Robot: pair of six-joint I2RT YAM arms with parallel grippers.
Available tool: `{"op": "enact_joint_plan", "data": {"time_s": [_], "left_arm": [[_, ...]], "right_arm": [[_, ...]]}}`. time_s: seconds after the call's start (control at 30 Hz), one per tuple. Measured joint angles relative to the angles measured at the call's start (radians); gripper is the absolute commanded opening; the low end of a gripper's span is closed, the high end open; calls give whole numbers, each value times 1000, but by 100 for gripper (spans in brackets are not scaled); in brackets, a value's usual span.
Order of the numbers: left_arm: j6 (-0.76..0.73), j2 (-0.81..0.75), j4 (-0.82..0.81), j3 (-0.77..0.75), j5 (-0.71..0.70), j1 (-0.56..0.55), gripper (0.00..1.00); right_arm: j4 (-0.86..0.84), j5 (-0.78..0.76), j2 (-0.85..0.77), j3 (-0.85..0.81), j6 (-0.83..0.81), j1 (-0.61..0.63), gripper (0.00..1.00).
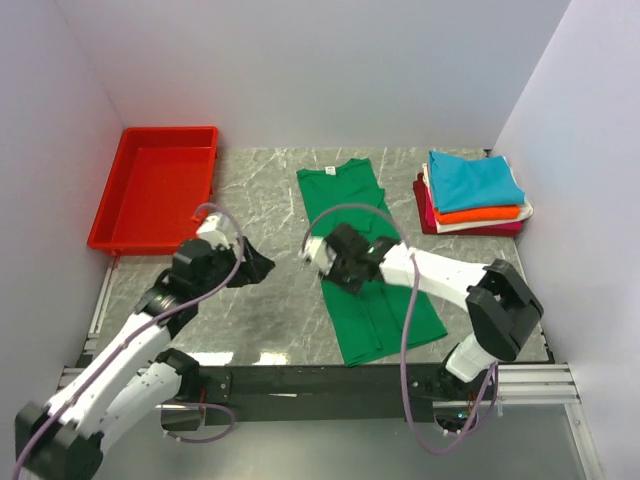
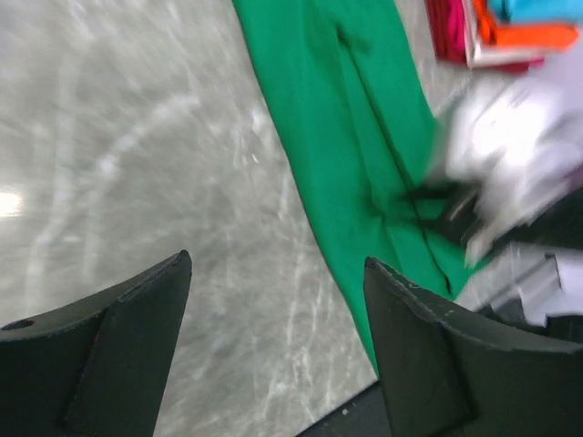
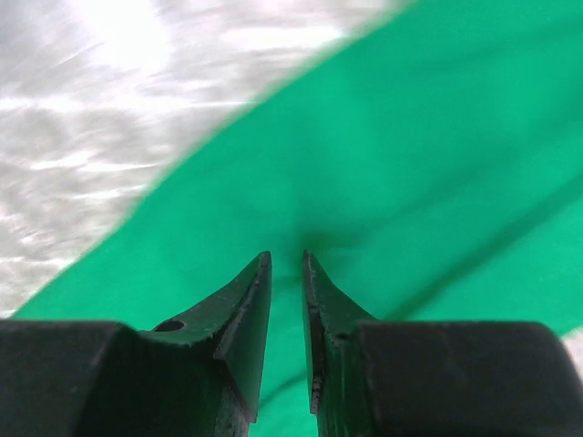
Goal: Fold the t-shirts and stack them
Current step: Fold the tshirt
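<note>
The green shirt (image 1: 350, 200) lies on the table (image 1: 265, 205), long axis running away from the bases; the right gripper (image 3: 287, 259) moves just above its middle, fingers almost closed, holding nothing, while the left gripper (image 2: 278, 264) hangs wide open and empty to its left.

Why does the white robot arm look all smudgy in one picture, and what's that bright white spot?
Left wrist view: the right arm is smeared, probably by motion blur. Right wrist view: glare whitens the table, and the green t-shirt edge looks soft. Top external view: moving arms blurred, glare spots on the table's front edge.
</note>
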State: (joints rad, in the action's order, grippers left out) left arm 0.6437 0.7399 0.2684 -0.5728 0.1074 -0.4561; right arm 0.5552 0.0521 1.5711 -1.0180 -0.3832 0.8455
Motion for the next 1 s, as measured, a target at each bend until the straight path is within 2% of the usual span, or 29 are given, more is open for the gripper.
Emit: {"op": "enact_joint_plan", "data": {"time_s": [0.13, 0.27, 0.43, 0.57, 0.7, 0.87, 1.0], "left_arm": [[68, 222, -172, 52, 137, -4, 75], [140, 464, -296, 55, 213, -42, 73], [201, 750, -364, -37, 231, -138, 69], [238, 863, -401, -121, 227, -192, 68], [245, 897, -407, -158, 207, -223, 68], [237, 895, -372, -177, 159, -251, 69], [223, 866, -313, -182, 108, -255, 69]], "right_arm": [[8, 96, -25, -69, -2, -222, 27], [29, 198, -18, -185, -2, -460, 27], [52, 380, 132, -429, 40, -674, 28], [64, 483, 342, -604, 109, -757, 32], [68, 523, 539, -723, 202, -782, 36], [75, 537, 697, -837, 303, -784, 38], [58, 519, 752, -892, 372, -787, 39]]}}
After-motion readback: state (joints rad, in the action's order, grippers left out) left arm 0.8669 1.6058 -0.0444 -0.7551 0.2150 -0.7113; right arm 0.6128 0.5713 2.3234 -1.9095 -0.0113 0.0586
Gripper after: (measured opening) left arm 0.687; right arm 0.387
